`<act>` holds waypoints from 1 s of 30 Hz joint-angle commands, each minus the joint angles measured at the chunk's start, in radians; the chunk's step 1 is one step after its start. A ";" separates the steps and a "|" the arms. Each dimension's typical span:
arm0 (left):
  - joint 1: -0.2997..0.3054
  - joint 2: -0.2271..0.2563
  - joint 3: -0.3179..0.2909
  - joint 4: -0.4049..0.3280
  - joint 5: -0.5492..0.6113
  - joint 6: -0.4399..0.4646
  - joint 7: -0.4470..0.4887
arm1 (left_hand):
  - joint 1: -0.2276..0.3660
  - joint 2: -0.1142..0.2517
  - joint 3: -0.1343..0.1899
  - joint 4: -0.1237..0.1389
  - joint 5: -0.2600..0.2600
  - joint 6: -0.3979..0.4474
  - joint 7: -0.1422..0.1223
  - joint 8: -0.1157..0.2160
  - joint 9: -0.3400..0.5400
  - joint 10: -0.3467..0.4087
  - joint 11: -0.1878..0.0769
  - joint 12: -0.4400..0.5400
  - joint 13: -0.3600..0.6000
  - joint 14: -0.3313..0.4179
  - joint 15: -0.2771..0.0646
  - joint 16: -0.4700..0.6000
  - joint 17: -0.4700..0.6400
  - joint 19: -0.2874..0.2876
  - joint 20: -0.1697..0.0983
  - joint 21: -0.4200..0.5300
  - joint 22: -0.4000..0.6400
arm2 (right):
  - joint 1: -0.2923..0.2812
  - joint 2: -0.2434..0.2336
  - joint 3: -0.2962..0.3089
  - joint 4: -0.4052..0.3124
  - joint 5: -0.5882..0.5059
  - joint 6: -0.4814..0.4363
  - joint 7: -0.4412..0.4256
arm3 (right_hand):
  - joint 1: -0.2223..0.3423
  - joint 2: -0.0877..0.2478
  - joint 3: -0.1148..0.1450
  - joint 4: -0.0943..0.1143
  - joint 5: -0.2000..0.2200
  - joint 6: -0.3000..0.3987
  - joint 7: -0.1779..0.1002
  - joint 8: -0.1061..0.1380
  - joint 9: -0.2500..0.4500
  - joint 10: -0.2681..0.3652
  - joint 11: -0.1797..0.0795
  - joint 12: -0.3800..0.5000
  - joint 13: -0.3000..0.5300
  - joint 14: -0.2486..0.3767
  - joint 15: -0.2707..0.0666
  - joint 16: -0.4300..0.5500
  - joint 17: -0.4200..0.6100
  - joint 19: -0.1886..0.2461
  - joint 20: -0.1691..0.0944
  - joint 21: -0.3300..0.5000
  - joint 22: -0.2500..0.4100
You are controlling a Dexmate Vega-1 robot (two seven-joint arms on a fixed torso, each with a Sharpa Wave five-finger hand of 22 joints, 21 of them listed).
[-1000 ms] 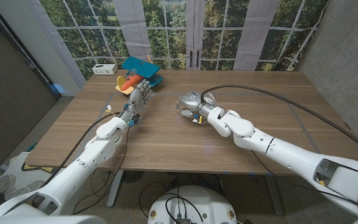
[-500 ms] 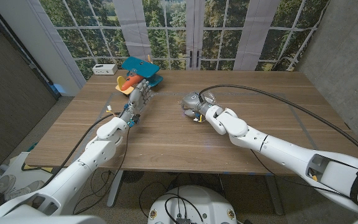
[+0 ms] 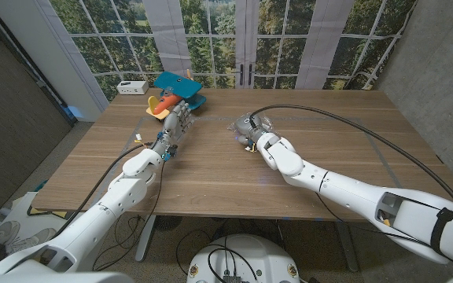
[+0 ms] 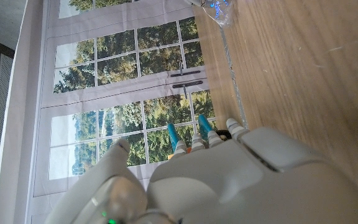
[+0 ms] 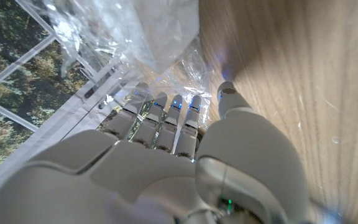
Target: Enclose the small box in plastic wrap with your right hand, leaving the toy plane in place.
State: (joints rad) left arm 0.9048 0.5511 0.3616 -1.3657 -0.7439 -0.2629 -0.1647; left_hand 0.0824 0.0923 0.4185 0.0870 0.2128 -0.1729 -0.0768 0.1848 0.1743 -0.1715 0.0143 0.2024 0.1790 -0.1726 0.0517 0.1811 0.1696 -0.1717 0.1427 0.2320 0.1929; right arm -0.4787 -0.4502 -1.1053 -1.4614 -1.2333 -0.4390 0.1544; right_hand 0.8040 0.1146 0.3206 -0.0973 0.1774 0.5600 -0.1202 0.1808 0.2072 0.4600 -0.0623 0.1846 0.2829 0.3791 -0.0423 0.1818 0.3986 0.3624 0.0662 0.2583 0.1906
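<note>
Right hand (image 3: 248, 129) has pushed farther across the tabletop (image 3: 289, 169) over the last second and now sits on the crinkled plastic wrap (image 3: 263, 122) at mid-tabletop, fingers (image 5: 166, 112) curled into the film; the small box itself is hidden under hand and wrap, so wrapping looks underway, not finished. Left hand (image 3: 176, 122) is unmoved, fingers spread and extended, holding nothing, tips just beside the toy plane (image 3: 176, 90) at the far left, which stays in place. No containers in use; a small white device (image 3: 133, 86) sits far left.
</note>
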 commanded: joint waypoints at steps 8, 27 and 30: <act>0.005 0.001 -0.005 0.009 -0.007 -0.003 -0.004 | 0.009 0.007 0.003 -0.005 0.000 -0.110 -0.007 -0.003 0.002 -0.155 0.007 -0.006 0.005 -0.153 0.002 -0.002 0.003 -0.027 0.004 -0.003 0.003 | 0.061 0.095 -0.056 0.133 0.043 -0.072 -0.055 | -0.087 -0.017 -0.050 0.039 0.011 0.005 -0.002 0.017 0.006 -0.001 -0.001 0.011 -0.001 -0.002 -0.102 0.024 -0.002 -0.004 0.000 -0.003 0.003; 0.013 0.009 -0.015 0.013 -0.015 -0.007 -0.011 | 0.013 0.012 0.007 -0.007 -0.001 -0.113 -0.005 -0.003 0.002 -0.167 0.004 -0.009 0.005 -0.154 0.001 -0.002 0.003 -0.026 0.003 -0.004 0.003 | 0.137 0.193 -0.145 0.302 0.121 -0.144 -0.162 | -0.115 0.003 -0.075 0.037 0.041 0.177 0.002 0.075 0.001 0.096 -0.011 0.048 -0.015 0.074 -0.119 0.059 -0.039 0.021 -0.018 0.003 0.006; 0.012 0.010 -0.016 0.015 -0.015 -0.006 -0.011 | 0.014 0.013 0.007 -0.008 -0.001 -0.114 -0.005 -0.003 0.002 -0.167 0.003 -0.008 0.005 -0.154 0.001 -0.002 0.003 -0.026 0.003 -0.004 0.003 | 0.145 0.193 -0.159 0.311 0.128 -0.155 -0.169 | -0.076 0.013 -0.063 0.010 0.046 0.201 0.000 0.081 0.000 0.109 -0.018 0.049 -0.017 0.086 -0.122 0.067 -0.040 0.028 -0.019 0.006 0.006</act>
State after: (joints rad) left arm 0.9192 0.5580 0.3496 -1.3591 -0.7557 -0.2667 -0.1674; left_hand 0.0916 0.1015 0.4226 0.0829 0.2128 -0.1729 -0.0767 0.1848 0.1743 -0.1715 0.0143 0.1936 0.1790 -0.1726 0.0517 0.1811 0.1696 -0.1716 0.1427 0.2321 0.1928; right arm -0.3698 -0.2935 -1.2124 -1.2253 -1.1367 -0.5508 0.0410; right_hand 0.6931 0.1208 0.2460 -0.0654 0.2120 0.7405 -0.1198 0.2549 0.2070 0.5531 -0.0758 0.2268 0.2645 0.4484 -0.0430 0.2378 0.3569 0.3781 0.0448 0.2561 0.1932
